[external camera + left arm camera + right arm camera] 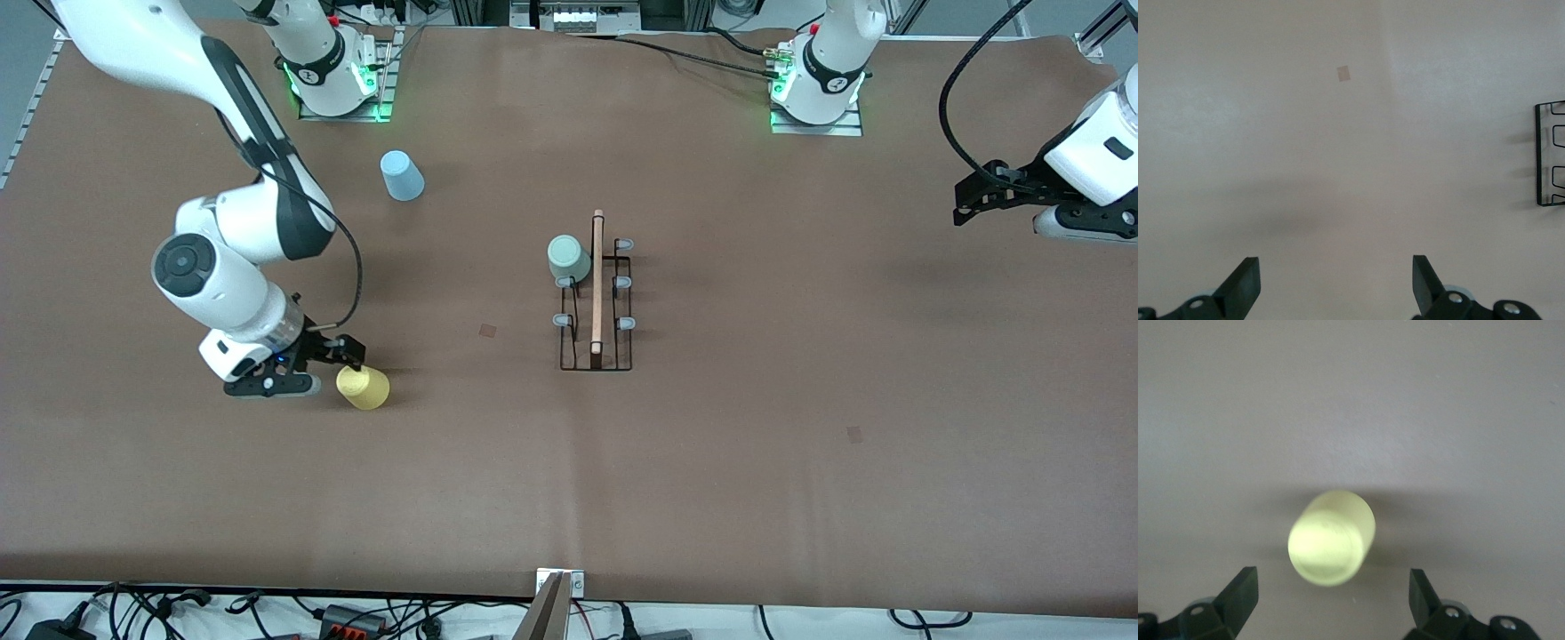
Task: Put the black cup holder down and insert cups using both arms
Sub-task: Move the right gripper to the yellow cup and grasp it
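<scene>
Front view: right gripper [342, 366] low beside yellow cup [364, 388], fingers wide, empty; cup upside down on table [711, 462], toward right arm's end, well apart from black cup holder [597, 302]. Risk: finger nudges cup, topples. Left gripper [965, 203] waits, spread, empty.

Bench [711, 462] under brown mat, faint creases; even overhead light, soft shadows. Cables and power strips [338, 615] along near edge. Metal frame rails [1098, 31] at corner.
</scene>
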Robot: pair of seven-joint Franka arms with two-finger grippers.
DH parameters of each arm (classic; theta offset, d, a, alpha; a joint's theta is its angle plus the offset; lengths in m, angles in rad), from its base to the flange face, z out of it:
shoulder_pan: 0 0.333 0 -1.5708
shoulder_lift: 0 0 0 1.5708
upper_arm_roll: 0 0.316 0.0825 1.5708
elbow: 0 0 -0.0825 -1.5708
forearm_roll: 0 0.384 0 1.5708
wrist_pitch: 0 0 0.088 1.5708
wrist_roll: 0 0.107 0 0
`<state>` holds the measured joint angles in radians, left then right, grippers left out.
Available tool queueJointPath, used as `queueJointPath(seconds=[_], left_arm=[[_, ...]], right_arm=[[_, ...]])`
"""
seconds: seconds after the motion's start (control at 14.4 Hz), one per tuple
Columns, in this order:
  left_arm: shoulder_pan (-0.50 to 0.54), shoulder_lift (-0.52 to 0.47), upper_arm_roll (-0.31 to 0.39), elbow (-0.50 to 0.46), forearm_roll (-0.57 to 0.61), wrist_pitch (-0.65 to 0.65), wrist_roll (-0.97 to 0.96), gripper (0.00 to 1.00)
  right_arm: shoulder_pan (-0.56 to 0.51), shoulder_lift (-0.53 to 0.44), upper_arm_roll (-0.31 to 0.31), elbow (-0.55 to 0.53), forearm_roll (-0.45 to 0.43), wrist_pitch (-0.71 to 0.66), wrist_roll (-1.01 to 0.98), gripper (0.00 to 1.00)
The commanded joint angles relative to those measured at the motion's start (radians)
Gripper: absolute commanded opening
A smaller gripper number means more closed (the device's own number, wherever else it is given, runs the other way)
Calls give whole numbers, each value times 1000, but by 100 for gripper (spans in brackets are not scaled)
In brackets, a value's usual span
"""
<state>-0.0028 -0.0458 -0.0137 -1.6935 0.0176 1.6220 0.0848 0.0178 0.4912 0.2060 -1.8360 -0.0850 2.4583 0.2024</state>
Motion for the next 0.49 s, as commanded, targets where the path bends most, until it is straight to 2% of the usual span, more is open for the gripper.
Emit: queueJointPath(seconds=[0.0,0.42], left_arm=[[0,1,1,17,-22,-7,20,100],[-2,3,0,17,-24,-8,20,100]], right_arm=[[2,35,9,7,4,62,-11,100],[36,119,-33,3,-4,188,-21,100]])
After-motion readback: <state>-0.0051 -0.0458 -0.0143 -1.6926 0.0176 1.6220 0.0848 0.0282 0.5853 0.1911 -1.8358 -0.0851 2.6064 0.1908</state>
